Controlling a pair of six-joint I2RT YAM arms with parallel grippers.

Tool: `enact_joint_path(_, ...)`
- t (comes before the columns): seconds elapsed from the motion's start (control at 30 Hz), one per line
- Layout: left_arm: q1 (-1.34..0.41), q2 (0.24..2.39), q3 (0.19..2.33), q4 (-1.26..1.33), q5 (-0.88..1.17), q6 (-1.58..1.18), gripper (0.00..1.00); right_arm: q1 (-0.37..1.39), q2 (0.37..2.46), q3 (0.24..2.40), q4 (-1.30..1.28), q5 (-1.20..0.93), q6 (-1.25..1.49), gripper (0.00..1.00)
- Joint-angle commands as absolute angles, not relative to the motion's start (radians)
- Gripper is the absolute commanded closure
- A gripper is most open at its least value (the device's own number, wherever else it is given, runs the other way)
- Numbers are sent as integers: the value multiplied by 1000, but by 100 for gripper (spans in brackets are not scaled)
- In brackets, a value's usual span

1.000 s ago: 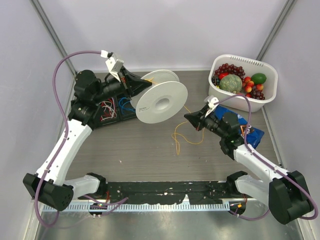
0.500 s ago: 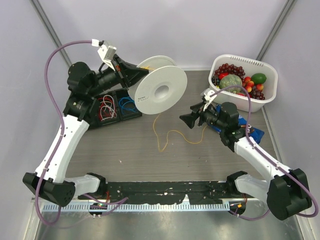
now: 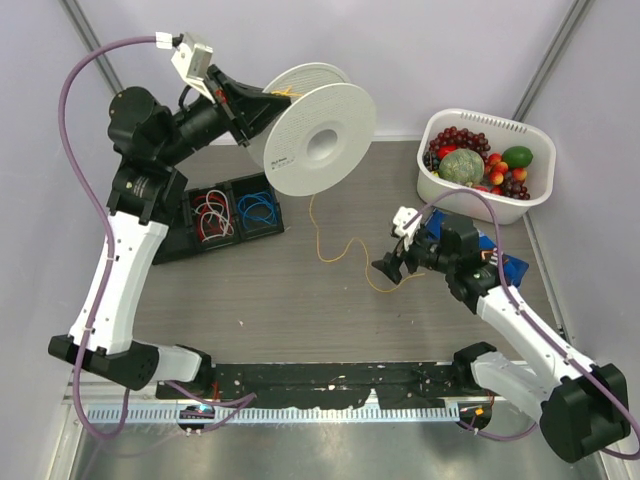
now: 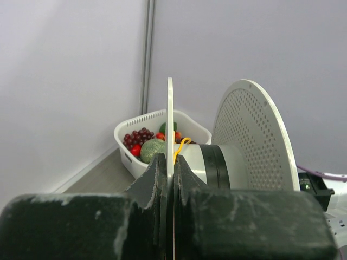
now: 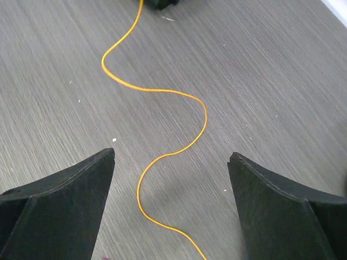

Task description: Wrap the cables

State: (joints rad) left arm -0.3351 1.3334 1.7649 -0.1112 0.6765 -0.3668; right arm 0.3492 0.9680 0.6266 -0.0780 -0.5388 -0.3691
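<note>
Right gripper, centre-right of the overhead frame: has dropped lower toward the table over the last second. Jaws spread wide. The wrist view shows the yellow wire snaking on the tabletop between the two fingers, not gripped.

Wire: a second ago it lay bunched in a small loop mid-table. Now it is drawn out, hanging from the spool and trailing in loose waves to the right gripper. Its upper end sits at the hub.

Left gripper, upper left of frame: has lifted the white spool up and back, clear of the table. Jaws clenched on the edge of one flange.

Judgement: the lift took out slack, so the tail is easier to pick. Little wire seems wound yet; most of the wrapping remains.

Around: black tray with red-and-white and blue coils at mid-left, below the spool. White basket of fruit at far right, near the right arm's wrist. A blue item lies under that arm.

In the way: nothing lies across the wire. The tray's coils are near the hanging strand and could snag.
</note>
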Motion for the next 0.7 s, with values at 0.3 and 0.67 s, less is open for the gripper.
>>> enact_joint_path(0.3, -331, 1355, 1852, -120, 683, -548, 100, 429, 1074, 681, -64, -770, -987, 10)
enact_joint_path(0.67, -331, 1348, 1832, -138, 672, -555, 100, 673, 1242, 672, -96, -534, -1322, 14)
